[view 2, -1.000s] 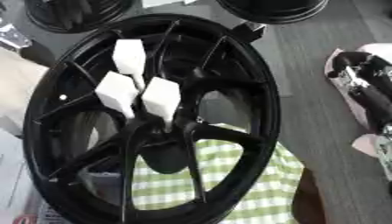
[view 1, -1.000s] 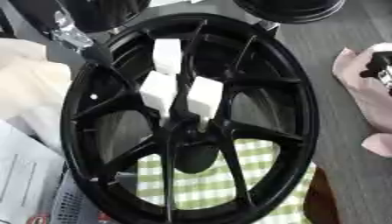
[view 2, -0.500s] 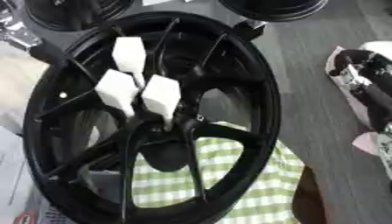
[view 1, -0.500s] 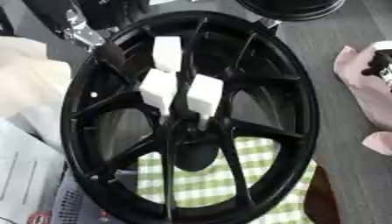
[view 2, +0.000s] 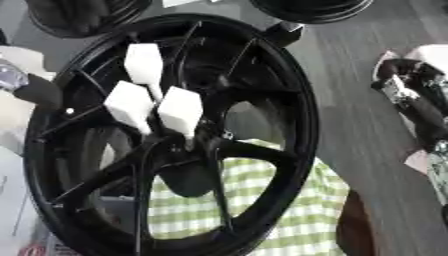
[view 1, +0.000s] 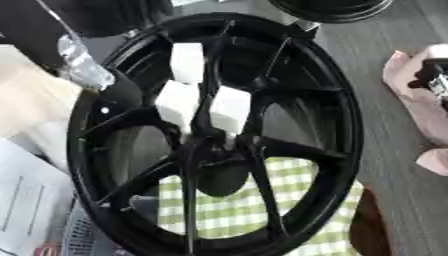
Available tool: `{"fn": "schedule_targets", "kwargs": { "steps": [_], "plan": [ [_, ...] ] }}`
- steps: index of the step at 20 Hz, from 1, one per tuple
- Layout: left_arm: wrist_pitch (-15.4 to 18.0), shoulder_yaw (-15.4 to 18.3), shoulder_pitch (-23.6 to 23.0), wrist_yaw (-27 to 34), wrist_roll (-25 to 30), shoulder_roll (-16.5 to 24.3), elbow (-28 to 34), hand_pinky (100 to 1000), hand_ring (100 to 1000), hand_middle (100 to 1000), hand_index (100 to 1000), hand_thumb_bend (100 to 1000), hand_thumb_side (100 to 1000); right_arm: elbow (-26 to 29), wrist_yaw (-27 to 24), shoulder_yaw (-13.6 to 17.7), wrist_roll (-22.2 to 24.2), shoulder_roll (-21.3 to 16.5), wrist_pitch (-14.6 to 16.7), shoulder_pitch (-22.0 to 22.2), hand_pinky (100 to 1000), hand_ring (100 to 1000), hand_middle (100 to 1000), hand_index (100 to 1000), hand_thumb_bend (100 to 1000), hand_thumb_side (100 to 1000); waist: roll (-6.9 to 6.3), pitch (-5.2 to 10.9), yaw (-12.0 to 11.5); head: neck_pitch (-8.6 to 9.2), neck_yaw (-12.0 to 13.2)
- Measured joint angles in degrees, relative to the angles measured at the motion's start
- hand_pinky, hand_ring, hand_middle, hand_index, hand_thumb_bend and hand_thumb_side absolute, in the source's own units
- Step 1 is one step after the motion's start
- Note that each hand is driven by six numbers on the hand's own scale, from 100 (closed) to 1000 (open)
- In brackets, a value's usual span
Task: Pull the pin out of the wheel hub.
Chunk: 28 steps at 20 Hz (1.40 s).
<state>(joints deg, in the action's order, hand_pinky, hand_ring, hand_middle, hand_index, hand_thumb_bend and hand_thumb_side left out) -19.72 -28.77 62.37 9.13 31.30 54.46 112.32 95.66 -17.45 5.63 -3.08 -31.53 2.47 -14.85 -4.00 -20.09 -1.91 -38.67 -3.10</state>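
Here a large black wheel hub (view 1: 262, 150) is seen lying across the middle of the view, with thin spokes that run from the rim to a dark centre. Three white blocks with angled faces (view 2: 144, 62) (view 2: 129, 104) (view 2: 180, 111) are seen standing out of the hub near its centre, close together above the spokes; these appear to be the heads of the pins, and all three are seated in the hub. Through the lower openings a green and white checked cloth (view 1: 236, 210) is visible under the wheel. The wheel rests on a grey bench (view 1: 385, 30). At the left edge a silver and black part of the left arm (view 1: 79, 65) is seen beside the rim, but the left hand cannot be made out, so its state cannot be told. At the right edge the right hand (view 2: 411, 100) is seen, well apart from the wheel, over something pink (view 1: 411, 85); whether its fingers are wide or closed cannot be told.
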Motion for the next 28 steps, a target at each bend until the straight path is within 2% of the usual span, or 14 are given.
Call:
{"fn": "schedule_targets", "kwargs": {
  "steps": [5,14,28],
  "plan": [
    [-0.85,0.00,-0.50,-0.08,-1.76,0.54,1.56,691,659,665,783,758,320,0.00,0.17,-0.01,0.03,0.01,-0.04,-0.02,880,628,586,705,315,414,-0.03,-0.42,0.02,0.03,-0.01],
    [-1.78,-1.47,-0.97,-3.78,-2.21,0.53,1.70,739,771,745,788,705,307,0.00,0.29,-0.02,0.19,0.08,-0.19,-0.02,880,628,586,705,312,418,0.12,-0.81,0.14,0.02,-0.05],
    [-5.12,-2.65,-2.44,-6.40,0.47,-0.11,1.70,714,734,724,785,685,280,0.00,0.65,-0.03,0.30,0.59,-0.28,-0.20,882,628,587,706,310,423,0.34,-2.17,0.37,-0.04,0.00]
  ]
}}
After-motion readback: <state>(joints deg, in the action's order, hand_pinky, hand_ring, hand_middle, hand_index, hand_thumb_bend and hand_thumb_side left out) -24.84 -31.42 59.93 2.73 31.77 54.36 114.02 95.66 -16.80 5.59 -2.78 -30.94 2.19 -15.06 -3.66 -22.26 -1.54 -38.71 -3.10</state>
